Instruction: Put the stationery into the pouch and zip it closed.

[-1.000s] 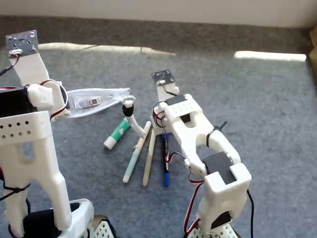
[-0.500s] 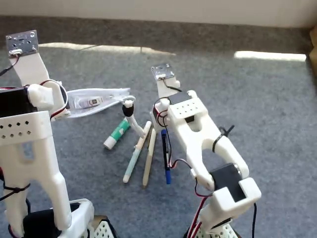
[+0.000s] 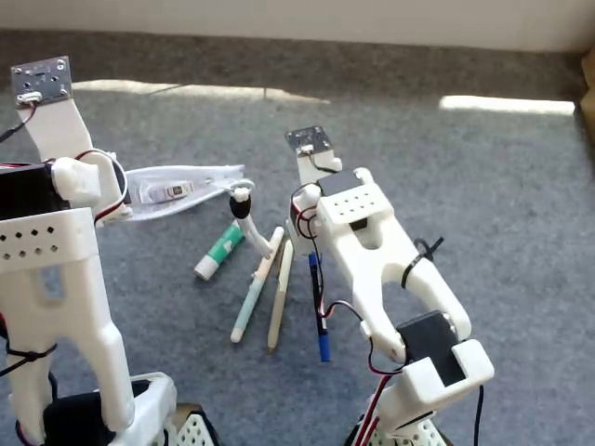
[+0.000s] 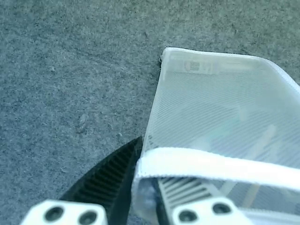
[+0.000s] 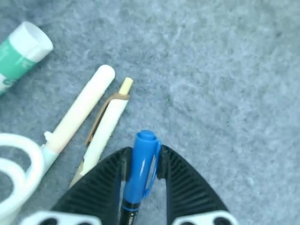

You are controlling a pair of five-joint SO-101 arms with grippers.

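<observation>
1. The left claw (image 4: 150, 173) is clamped on the white-banded edge of the pouch (image 4: 220, 108). One black finger sits outside it, and the other shows through the clear striped wall.
2. From above, the pouch stretches out flat from that claw toward 3 o'clock, with something small inside it. It lies at 10 o'clock from the loose stationery.
3. The right claw (image 5: 143, 152) is closed snugly round the blue pen (image 5: 139, 168), a black finger pressing on each side. The blue cap pokes out just past the fingertips.
4. In the high view that pen runs roughly 12 to 6 o'clock under the right arm. It sits at 3 o'clock of the other pens and just apart from them.
5. Three pieces are down on the grey carpet (image 3: 483, 214).
6. The green-and-white glue stick (image 3: 219, 251) is at 10 o'clock in the group, nearest the pouch.
7. The pale pen (image 3: 253, 295) and the cream pen (image 3: 280, 293) lie side by side, close together at their far ends and spreading a little toward 6 o'clock.
</observation>
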